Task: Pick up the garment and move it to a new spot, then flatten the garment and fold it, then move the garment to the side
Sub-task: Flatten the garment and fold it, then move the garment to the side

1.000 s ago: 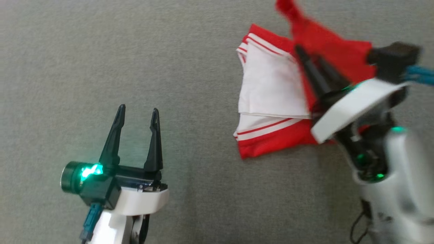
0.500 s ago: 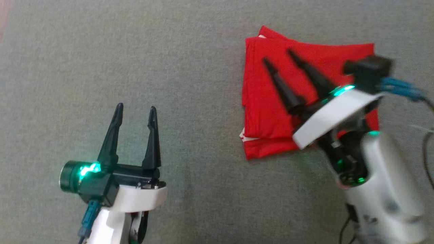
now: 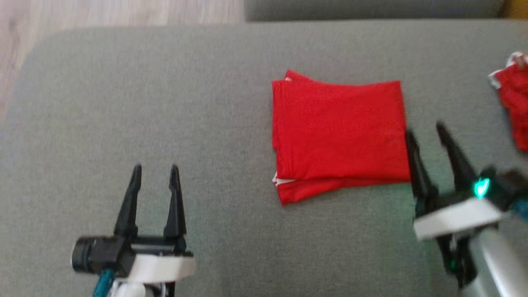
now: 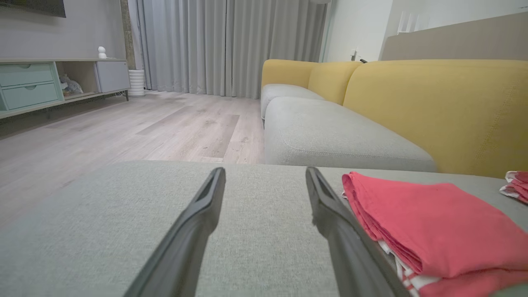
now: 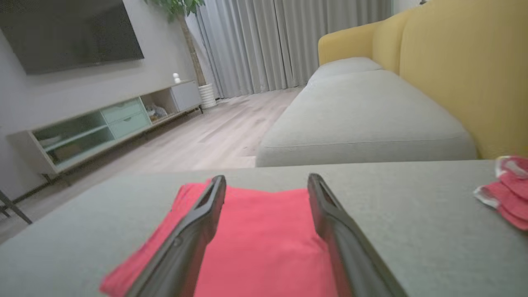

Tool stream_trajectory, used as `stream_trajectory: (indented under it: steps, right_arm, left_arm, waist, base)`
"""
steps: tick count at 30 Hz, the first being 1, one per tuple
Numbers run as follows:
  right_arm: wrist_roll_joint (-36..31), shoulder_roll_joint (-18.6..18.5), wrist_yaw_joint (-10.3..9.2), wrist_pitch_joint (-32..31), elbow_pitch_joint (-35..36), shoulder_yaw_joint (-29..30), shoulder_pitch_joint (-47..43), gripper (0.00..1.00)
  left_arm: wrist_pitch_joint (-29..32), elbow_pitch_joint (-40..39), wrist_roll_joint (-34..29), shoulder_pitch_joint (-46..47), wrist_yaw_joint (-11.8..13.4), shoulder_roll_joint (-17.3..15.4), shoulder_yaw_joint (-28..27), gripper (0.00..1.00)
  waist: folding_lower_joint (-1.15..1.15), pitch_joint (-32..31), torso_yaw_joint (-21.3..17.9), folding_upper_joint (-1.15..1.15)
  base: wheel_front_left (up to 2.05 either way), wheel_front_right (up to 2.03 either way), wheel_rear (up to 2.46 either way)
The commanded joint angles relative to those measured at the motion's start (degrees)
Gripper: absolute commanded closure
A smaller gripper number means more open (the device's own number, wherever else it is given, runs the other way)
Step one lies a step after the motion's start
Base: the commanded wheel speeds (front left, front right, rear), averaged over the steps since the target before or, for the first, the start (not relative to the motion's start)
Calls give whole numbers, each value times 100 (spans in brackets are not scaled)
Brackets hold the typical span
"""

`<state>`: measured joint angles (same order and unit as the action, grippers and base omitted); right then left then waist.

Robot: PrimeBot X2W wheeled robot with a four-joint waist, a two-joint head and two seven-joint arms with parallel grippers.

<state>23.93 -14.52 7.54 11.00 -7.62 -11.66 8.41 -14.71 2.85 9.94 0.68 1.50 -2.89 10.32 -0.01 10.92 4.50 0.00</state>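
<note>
Since a second ago the right gripper (image 3: 425, 130) has let go of the garment (image 3: 338, 132) and drawn back off its right edge. The red flap it held then now lies folded down over the white panel. The head camera has also tilted, so the cushion's far edge has come into the picture.

Counting from the left: one left gripper (image 3: 155, 169), one folded garment, one right gripper, and one smaller red-and-white cloth (image 3: 513, 99) at the far right, cut off by the frame.

The left gripper sits low over bare grey cushion (image 3: 165, 103), its fingers apart, well clear of the garment. The garment lies right of centre on the cushion as a flat red rectangle. Layered edges are stacked along its left and near sides, and a sliver of white trim shows at the near-left corner. In the left wrist view, white fabric with red stripes shows under the top layer. The right gripper's fingers stand apart, the inner one just beside the garment's right edge.

The cushion's rounded far-left corner gives onto wooden floor (image 3: 103, 12). A second grey cushion (image 3: 371, 8) lies past the far edge. A broad open stretch of cushion lies left of the garment, with a narrower strip between it and the small cloth.
</note>
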Motion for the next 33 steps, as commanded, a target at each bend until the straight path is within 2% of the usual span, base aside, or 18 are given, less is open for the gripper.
stream_trajectory:
  steps: [1,5,11,20,33]
  right_arm:
    - [-172,-4,-5,230,-117,-76,-139,0]
    - [-532,193,-5,387,-573,60,-471,0]
    - [-1050,612,-5,397,-299,348,-1014,0]
    - [-1272,792,-5,399,-336,337,-1179,0]
    - [-1246,815,-5,399,-426,288,-1161,0]
  left_arm:
    - [-29,-115,46,-60,16,1,-175,0]
    - [-29,-11,58,-290,2,1,-184,0]
    - [-29,203,-156,-579,-102,1,-268,0]
    - [-29,442,-270,-662,-173,1,-425,0]
    - [-29,407,-311,-675,-164,1,-426,0]
  waist:
    - [1,-480,-127,0]
    - [1,-810,-152,0]
    - [1,-1117,-232,0]
    - [1,-1213,-344,0]
    - [1,-1169,-421,0]
  base:
    - [0,0,0]
    - [0,0,0]
    - [0,0,0]
    - [0,0,0]
    - [0,0,0]
